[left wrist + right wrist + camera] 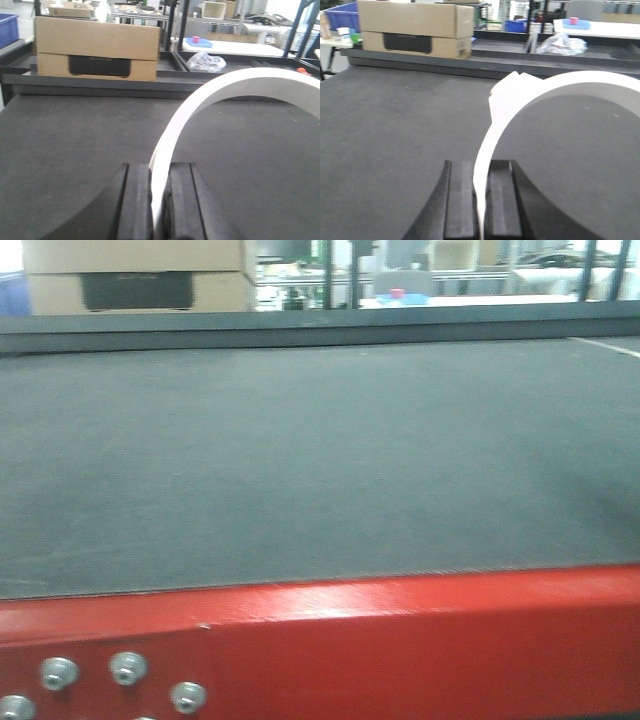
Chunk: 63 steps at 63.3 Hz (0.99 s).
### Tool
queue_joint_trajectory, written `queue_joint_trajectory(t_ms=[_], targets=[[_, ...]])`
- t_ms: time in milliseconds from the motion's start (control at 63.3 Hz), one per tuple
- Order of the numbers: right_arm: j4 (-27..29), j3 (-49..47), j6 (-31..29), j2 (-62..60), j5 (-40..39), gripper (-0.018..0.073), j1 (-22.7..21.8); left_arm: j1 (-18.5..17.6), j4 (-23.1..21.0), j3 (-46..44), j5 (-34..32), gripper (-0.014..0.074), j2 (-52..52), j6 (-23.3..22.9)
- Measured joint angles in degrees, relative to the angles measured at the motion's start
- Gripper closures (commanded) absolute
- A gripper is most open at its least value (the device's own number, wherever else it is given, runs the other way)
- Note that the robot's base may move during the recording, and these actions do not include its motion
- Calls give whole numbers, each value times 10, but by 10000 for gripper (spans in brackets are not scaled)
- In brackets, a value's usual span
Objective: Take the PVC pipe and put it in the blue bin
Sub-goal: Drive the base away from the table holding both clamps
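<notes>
Arching up and to the right from the left hand (159, 205), a white, curved PVC pipe (240, 80) is seen in the left wrist view. The hand is closed to a narrow gap, and the lower end of the pipe is pinched between its two black fingers (134, 200). The dark grey worktop (300, 460) is spread out below and beyond the arc.

In the right wrist view the right hand (481, 205) is shown in much the same state: nearly closed, with a white curved PVC pipe (570, 85) gripped edge-on between its pads (500, 200). Whether this is the same piece or a second one cannot be told, as its outline is washed out by glare.

At the far edge of the worktop, to the left, a cardboard box (97, 47) is set on a raised dark ledge, with a dark opening in its lower front. Further left and beyond it, a blue bin (7, 27) is partly cut off by the picture edge, well apart from both hands. A crumpled clear plastic bag (205, 61) is seen at the far side, to the right of the box.

In the front view a red frame (400, 640) with silver bolts (127, 667) is seen along the near edge of the worktop.
</notes>
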Motion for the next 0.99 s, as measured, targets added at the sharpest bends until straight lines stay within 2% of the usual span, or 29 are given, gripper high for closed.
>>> queue_joint_trajectory(t_ms=[995], targets=[[0,0,0,0,1,728,0,0,0,0,0,707,0,0]])
